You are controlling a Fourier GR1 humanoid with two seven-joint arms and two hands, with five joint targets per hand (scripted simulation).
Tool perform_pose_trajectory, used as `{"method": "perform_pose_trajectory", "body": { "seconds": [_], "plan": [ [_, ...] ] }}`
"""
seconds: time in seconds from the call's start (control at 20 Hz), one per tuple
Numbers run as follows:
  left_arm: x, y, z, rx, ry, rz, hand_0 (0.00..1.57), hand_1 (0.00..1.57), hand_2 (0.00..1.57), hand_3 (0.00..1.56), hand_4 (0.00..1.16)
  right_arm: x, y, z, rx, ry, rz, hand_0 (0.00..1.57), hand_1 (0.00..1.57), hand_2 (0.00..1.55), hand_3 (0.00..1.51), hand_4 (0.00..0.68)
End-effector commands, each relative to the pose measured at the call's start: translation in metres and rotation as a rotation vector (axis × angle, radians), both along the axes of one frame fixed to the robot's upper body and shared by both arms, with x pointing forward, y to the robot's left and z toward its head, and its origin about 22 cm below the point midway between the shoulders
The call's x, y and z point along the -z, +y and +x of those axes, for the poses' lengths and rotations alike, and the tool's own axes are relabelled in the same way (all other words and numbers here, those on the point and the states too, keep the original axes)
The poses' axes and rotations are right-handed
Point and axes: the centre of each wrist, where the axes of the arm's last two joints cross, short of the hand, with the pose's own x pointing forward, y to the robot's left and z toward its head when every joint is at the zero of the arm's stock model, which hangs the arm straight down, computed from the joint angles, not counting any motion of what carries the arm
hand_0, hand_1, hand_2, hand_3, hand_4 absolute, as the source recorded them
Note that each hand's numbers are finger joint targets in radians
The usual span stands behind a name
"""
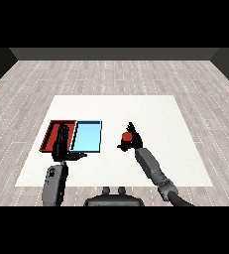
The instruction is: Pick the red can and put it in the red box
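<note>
Seen against the white worktop [136, 106], right of the light blue tray [87, 136]: red can [127, 137], upright, between the open black fingers and thumb of the right hand [132, 140]. The can's top and upper side showing, the lower part partly hidden by the thumb. Hard to tell whether resting on the worktop or raised just off it. Grey right forearm [152, 168] slanting in from the lower right corner toward the can.

Left of the light blue tray, touching it side by side: red tray [50, 133], dark inside, well apart from the can. Between can and red tray: the whole width of the light blue tray plus a strip of bare worktop.

Over the near part of the red tray, close to the light blue tray's left edge: left hand [62, 144], fingers straight and pointing away, thumb stretched toward the light blue tray's near corner, holding nothing, covering part of the red tray's floor. Grey left forearm [54, 182] below it, near the worktop's front edge.

Beyond the worktop on every side: pale wood-plank floor [116, 74].
</note>
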Motion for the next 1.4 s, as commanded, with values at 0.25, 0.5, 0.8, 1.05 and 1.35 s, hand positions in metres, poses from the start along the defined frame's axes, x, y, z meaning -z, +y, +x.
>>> {"method": "perform_pose_trajectory", "body": {
  "seconds": [0.25,0.5,0.8,1.05,1.35],
  "plan": [
    [-0.006,-0.01,-0.001,-0.008,-0.002,0.011,0.0,0.0,0.0,0.0,0.0,-0.004,0.019,0.006,-0.013,0.013,-0.016,0.0,0.0,0.0,0.0,0.0],
    [0.0,-0.02,-0.007,-0.003,-0.001,-0.006,0.0,0.0,0.0,0.0,0.0,0.01,0.008,-0.008,0.076,0.043,-0.055,0.0,0.0,0.0,0.0,0.0],
    [-0.004,-0.003,0.006,-0.016,-0.01,0.018,0.0,0.0,0.0,0.0,0.0,0.013,0.015,0.001,0.162,0.081,-0.188,1.47,1.47,1.46,1.42,0.614],
    [0.014,-0.022,0.003,-0.007,-0.016,0.002,0.0,0.0,0.0,0.0,0.0,-0.009,0.02,0.017,0.175,0.042,-0.199,1.47,1.47,1.45,1.4,0.589],
    [0.007,-0.013,-0.019,0.006,-0.002,0.003,0.0,0.0,0.0,0.0,0.0,-0.011,0.017,0.011,0.152,-0.01,-0.24,1.44,1.44,1.43,1.37,0.599]
  ]
}}
